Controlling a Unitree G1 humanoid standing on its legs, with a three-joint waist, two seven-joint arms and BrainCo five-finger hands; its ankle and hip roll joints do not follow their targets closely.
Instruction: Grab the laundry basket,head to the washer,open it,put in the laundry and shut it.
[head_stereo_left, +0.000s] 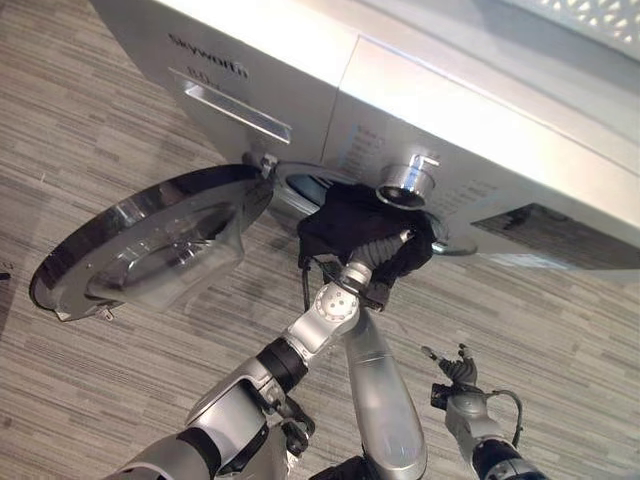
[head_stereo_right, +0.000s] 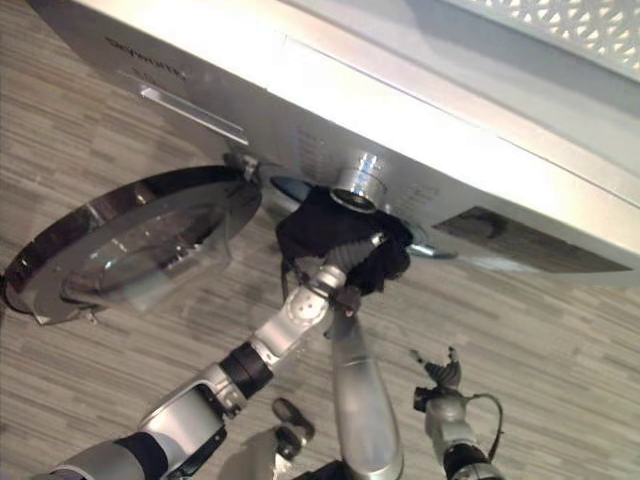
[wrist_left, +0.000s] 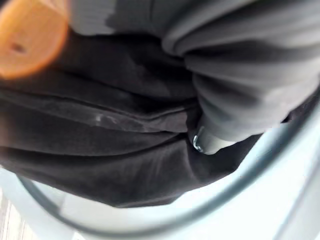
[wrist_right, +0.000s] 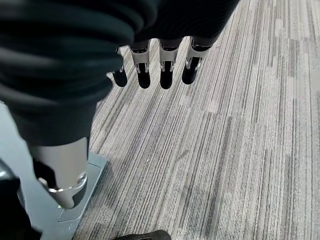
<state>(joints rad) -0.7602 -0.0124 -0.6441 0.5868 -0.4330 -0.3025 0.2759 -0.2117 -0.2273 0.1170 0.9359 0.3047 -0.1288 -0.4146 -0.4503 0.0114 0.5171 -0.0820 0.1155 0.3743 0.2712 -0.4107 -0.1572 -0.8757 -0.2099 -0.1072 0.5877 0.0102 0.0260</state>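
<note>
A bundle of black laundry (head_stereo_left: 350, 225) bulges out of the round opening (head_stereo_left: 300, 188) of the silver washer (head_stereo_left: 300, 60). My left hand (head_stereo_left: 388, 250) reaches up from the lower left and is sunk in the cloth at the opening's mouth. In the left wrist view its thumb (wrist_left: 206, 142) digs into the dark folds (wrist_left: 100, 150), with the opening's pale rim (wrist_left: 240, 200) curving past. The washer's round glass door (head_stereo_left: 150, 245) stands swung wide open to the left. My right hand (head_stereo_left: 455, 372) hangs low at the right, fingers (wrist_right: 167, 67) straight, over the carpet.
A chrome dial (head_stereo_left: 405, 180) sticks out of the control panel just above the laundry. The detergent drawer (head_stereo_left: 235, 105) is to the upper left. Striped grey carpet (head_stereo_left: 560, 330) lies all round the washer. The open door takes up the room left of the opening.
</note>
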